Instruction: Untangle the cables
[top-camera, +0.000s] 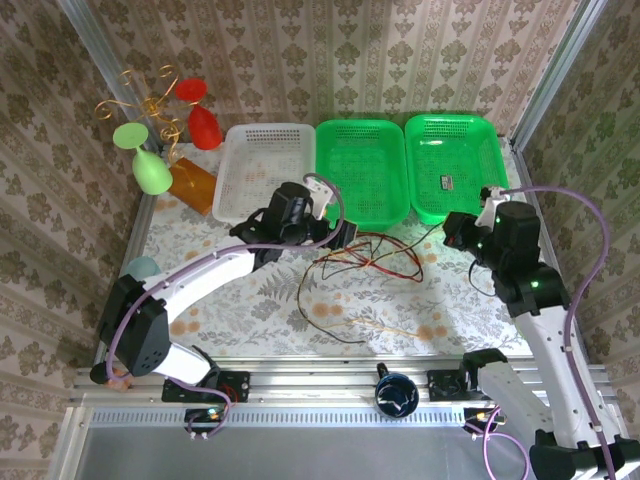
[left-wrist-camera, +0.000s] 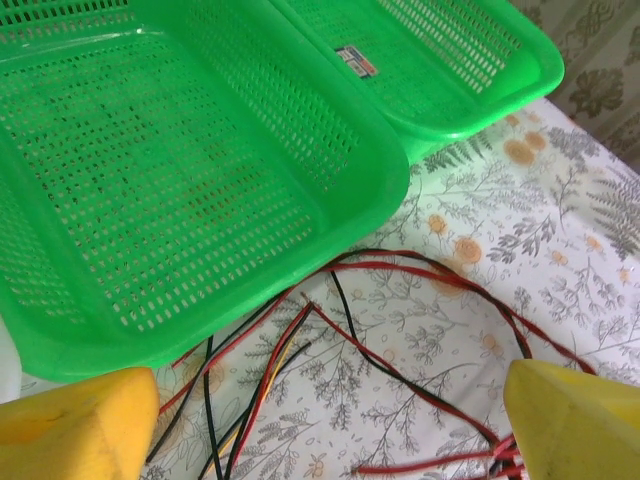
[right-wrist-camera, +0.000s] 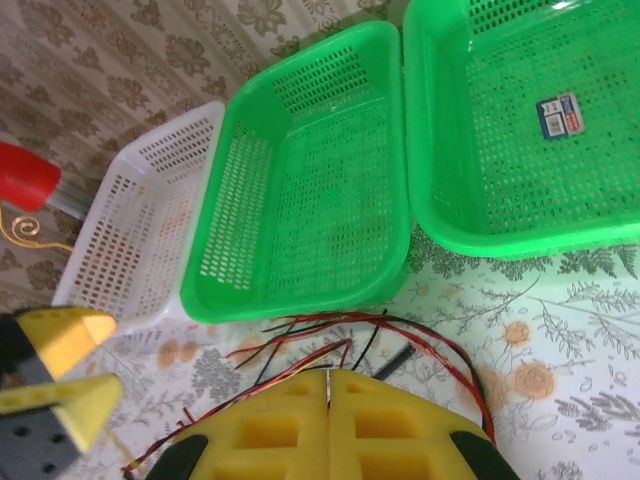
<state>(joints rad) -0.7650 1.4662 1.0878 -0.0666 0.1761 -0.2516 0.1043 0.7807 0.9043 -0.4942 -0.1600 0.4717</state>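
Observation:
The cables (top-camera: 362, 265) are thin red, black and yellow strands lying in loose loops on the flowered cloth in front of the middle green basket (top-camera: 362, 170). My left gripper (top-camera: 338, 235) hangs over their left end, open, its yellow fingers (left-wrist-camera: 575, 420) wide apart above the strands (left-wrist-camera: 330, 330) with nothing between them. My right gripper (top-camera: 452, 235) sits at the tangle's right side, pads shut together (right-wrist-camera: 328, 375). Several strands (right-wrist-camera: 300, 350) run up to the seam between the pads, and a thin dark strand (top-camera: 425, 238) leads from the tangle toward it.
A white basket (top-camera: 262, 170) and a second green basket (top-camera: 455, 165) holding a small label (top-camera: 447, 182) flank the middle one at the back. Red and green glasses (top-camera: 150, 170) stand at the back left. A dark cup (top-camera: 397, 392) sits on the front rail.

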